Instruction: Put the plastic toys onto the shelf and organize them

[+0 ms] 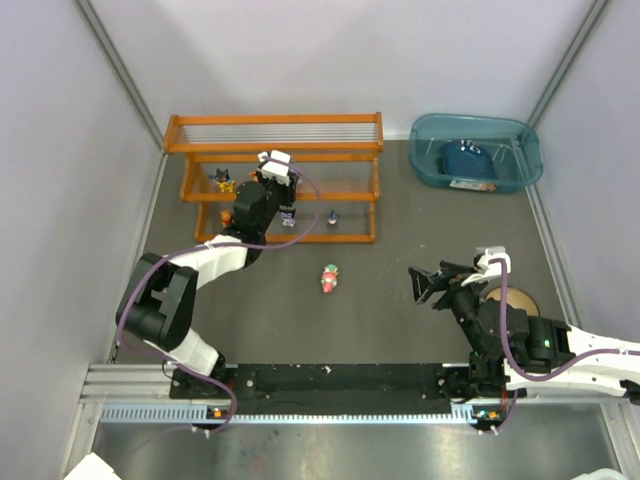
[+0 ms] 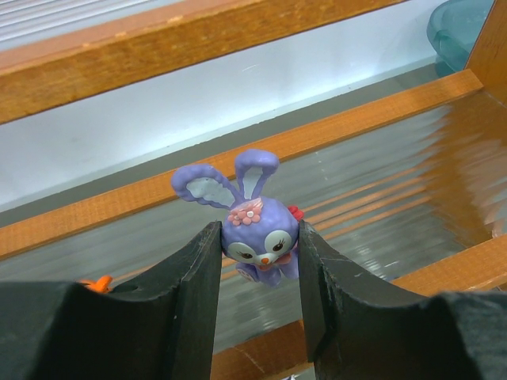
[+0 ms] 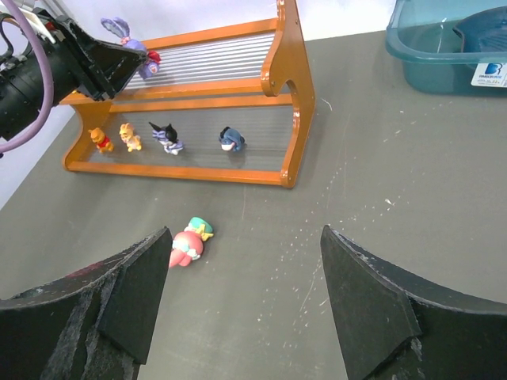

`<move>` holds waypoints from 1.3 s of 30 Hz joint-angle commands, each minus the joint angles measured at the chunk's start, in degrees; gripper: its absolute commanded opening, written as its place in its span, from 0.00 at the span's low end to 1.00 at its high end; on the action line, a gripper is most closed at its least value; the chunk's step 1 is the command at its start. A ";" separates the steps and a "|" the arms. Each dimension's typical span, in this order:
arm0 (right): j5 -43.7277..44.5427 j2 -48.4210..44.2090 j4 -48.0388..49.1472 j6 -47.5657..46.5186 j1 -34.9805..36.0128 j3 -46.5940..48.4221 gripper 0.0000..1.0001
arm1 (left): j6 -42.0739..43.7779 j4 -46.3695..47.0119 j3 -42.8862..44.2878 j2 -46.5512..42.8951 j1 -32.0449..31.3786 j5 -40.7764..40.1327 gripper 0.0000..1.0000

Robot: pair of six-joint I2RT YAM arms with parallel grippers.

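Black fingers (image 2: 190,301) of my left gripper (image 2: 257,237) clamp the purple bunny (image 2: 257,233) above the shelf (image 2: 317,138) rods, far left. I'd lower it upright until its feet meet rods, then release. 4 toys (image 3: 166,136) occupy the lowest tier. My right gripper (image 3: 244,237) gapes empty beside the pink toy (image 3: 188,245).

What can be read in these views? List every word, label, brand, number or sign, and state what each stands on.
White label on the front wall of the teal bin: a blue logo and small print, too blurred to read.
White marks on the dark blue object inside the bin: too small to read.
Shelf: no lettering shows.
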 commanded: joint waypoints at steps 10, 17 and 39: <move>0.74 -0.25 0.42 -0.65 0.77 -0.01 0.77 | -1.12 3.05 1.52 1.70 0.29 0.48 0.01; 0.57 -0.34 0.42 -0.65 0.69 -0.19 0.78 | -1.12 2.52 0.82 1.78 0.20 -0.04 0.02; -0.13 -0.78 0.33 -0.65 0.78 -0.72 0.79 | -1.91 2.26 -0.59 2.23 -0.15 -1.45 0.15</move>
